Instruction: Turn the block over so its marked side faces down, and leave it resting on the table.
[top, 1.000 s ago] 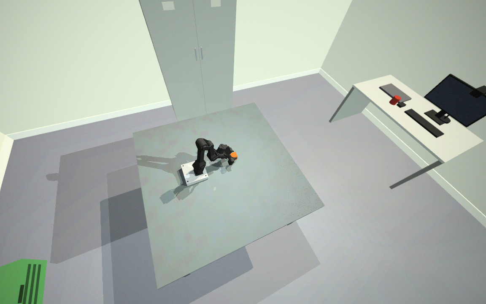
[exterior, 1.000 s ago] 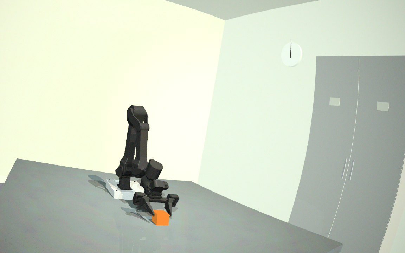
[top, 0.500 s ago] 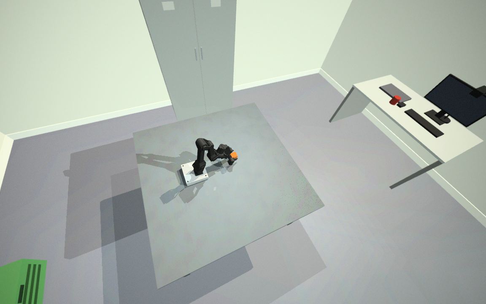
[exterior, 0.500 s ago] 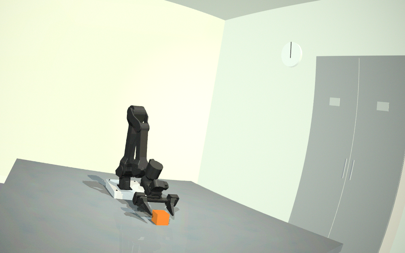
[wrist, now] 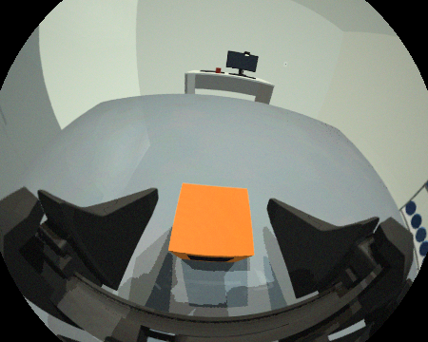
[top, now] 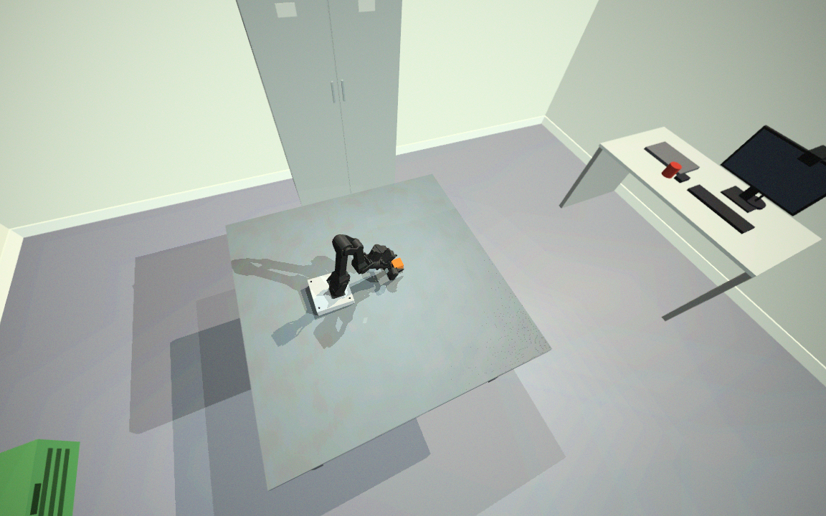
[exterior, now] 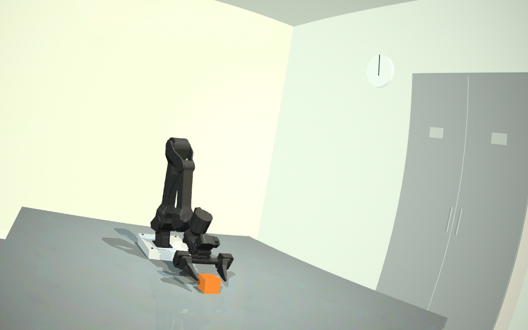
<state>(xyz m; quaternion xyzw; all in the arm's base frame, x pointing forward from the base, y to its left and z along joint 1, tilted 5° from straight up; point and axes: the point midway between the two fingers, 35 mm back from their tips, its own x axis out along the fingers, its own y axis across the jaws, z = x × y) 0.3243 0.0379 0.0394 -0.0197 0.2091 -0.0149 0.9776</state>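
The orange block [top: 397, 263] [exterior: 209, 283] [wrist: 212, 219] rests on the grey table [top: 403, 372] [exterior: 73, 278] [wrist: 214, 138], with a plain orange face up. In the wrist view, its dark mark shows as a thin strip on the low side facing the arm, strongly foreshortened. The underside is hidden. My gripper [exterior: 211, 280] [wrist: 214, 200] is open, low over the table. Its fingers stand on either side of the block, with a visible gap on both sides in the wrist view. Nothing is held.
The white base plate [top: 321, 304] [exterior: 155, 255] of the arm stands on the table behind the gripper. A tall grey cabinet [top: 364, 128] [exterior: 434, 176] stands beyond the table edge. A white desk [top: 781, 240] with a monitor [top: 781, 170] [wrist: 243, 61] stands apart, off the table.
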